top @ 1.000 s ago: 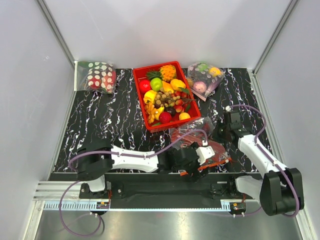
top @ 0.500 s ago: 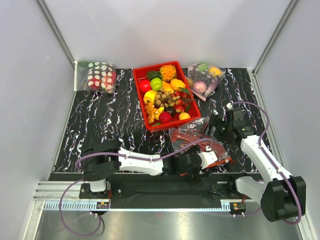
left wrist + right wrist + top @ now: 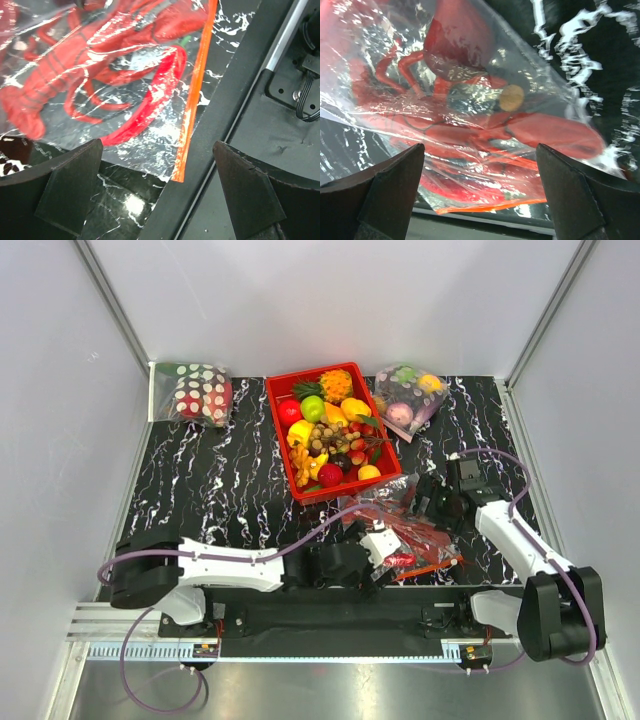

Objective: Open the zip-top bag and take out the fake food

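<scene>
The zip-top bag [image 3: 410, 532] lies flat near the table's front edge, with its orange zip strip [image 3: 197, 85] running along the black rail. Inside it show fake food pieces: a red lobster [image 3: 65, 75] and a long red chili [image 3: 150, 95]. The lobster [image 3: 470, 130] also fills the right wrist view, under crinkled plastic. My left gripper [image 3: 383, 562] hovers open over the bag's zip corner, and its fingers [image 3: 70, 185] hold nothing. My right gripper [image 3: 425, 505] stands open above the bag's far side, its fingers [image 3: 385, 185] on either side of the plastic without gripping it.
A red basket [image 3: 283, 440] full of fruits stands at mid-back. A white-dotted red bag [image 3: 200, 390] sits at the back left and a clear bag of pastel fruits [image 3: 408, 395] at the back right. The black front rail [image 3: 240, 100] borders the bag.
My right gripper has opened and let go of the bag. The left arm has drawn back leftward off the bag, which now lies flatter with the chili showing.
</scene>
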You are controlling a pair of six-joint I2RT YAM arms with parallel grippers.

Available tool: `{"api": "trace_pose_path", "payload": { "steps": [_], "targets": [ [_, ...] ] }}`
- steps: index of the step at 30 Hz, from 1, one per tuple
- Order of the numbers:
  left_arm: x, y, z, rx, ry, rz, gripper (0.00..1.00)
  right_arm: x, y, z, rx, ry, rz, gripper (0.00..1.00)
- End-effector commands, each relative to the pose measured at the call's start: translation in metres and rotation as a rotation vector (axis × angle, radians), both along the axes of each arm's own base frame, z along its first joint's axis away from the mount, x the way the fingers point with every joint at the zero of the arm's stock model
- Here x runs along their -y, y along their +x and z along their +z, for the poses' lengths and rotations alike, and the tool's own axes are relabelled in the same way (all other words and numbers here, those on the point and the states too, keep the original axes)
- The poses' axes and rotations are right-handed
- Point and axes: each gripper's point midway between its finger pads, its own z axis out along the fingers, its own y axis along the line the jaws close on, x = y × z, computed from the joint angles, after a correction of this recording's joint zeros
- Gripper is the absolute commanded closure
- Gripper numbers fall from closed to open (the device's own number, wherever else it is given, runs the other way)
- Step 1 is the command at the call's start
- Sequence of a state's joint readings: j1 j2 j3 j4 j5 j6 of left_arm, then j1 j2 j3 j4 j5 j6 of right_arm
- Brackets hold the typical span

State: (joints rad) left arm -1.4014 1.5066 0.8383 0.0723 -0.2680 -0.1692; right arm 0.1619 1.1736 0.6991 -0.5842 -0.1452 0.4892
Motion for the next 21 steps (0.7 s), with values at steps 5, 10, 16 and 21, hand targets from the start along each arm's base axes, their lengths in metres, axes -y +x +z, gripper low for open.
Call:
{"api": "trace_pose_path", "payload": {
  "steps": [5, 10, 16, 21],
  "targets": [
    [-0.003, 0.009, 0.026, 0.029, -0.097, 0.045, 0.01, -0.024, -0.010, -0.019, -0.079, 0.141, 0.027, 0.00],
    [0.003, 0.007, 0.022, 0.022, -0.082, 0.017, 0.01, -0.034, -0.017, -0.013, -0.073, 0.164, 0.070, 0.00],
    [0.004, 0.005, 0.026, 0.015, -0.088, 0.014, 0.01, -0.048, -0.031, -0.010, -0.074, 0.121, 0.125, 0.03],
    [-0.007, 0.004, 0.030, 0.004, -0.092, 0.029, 0.01, -0.054, -0.043, -0.018, -0.080, 0.051, 0.135, 0.05]
  ]
}}
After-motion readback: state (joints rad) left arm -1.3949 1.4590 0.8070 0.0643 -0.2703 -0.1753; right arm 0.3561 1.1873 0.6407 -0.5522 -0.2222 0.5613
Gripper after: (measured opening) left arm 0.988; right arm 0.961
